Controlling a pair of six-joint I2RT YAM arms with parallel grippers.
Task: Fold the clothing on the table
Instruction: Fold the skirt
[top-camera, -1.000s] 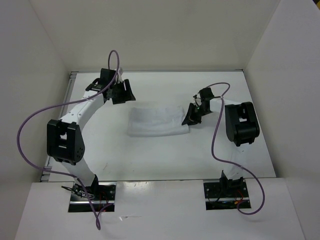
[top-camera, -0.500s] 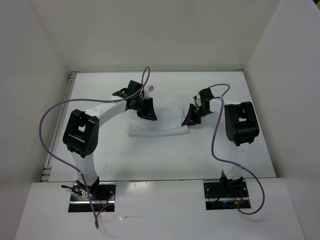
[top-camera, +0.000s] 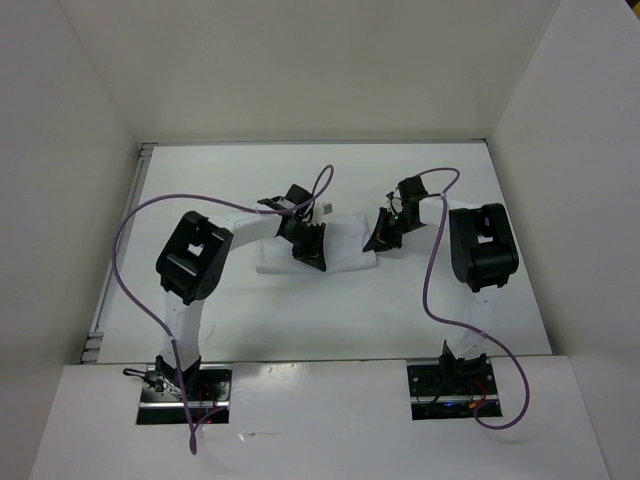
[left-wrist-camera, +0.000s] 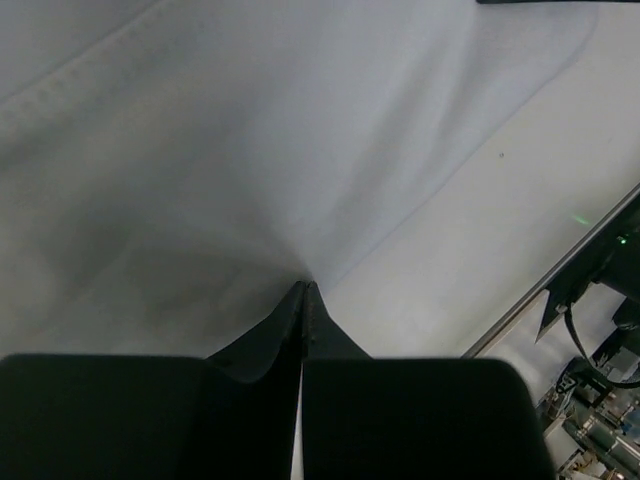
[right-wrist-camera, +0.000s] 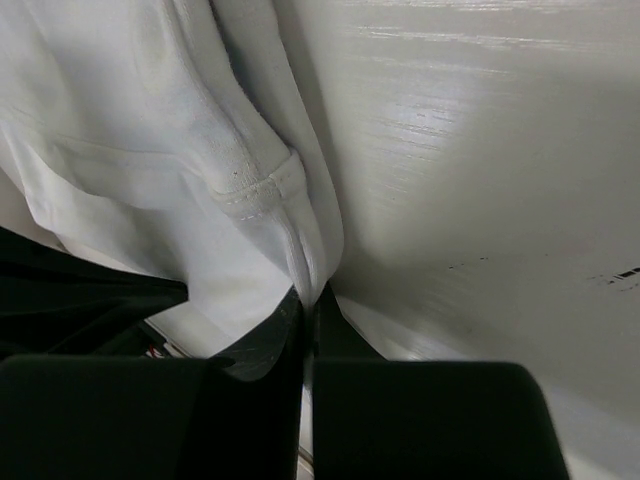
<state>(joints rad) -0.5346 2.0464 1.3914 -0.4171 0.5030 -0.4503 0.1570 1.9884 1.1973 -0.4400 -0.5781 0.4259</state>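
Left pincer (top-camera: 314, 262) empty, right pincer (top-camera: 371, 244) — tight on clothing (top-camera: 345, 243)

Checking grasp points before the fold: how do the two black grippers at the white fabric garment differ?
The left gripper is shut and empty over the front edge of the white fabric garment, near the middle; the right gripper pinches a stitched hem at its right end. Only the right one is shut on fabric.

From overhead I get bright, even light with only soft shadows on the tabletop (top-camera: 350, 310), while my left wrist view is dim and hazy across the clothing (left-wrist-camera: 200, 150), and glare streaks the bare tabletop in my right wrist view.
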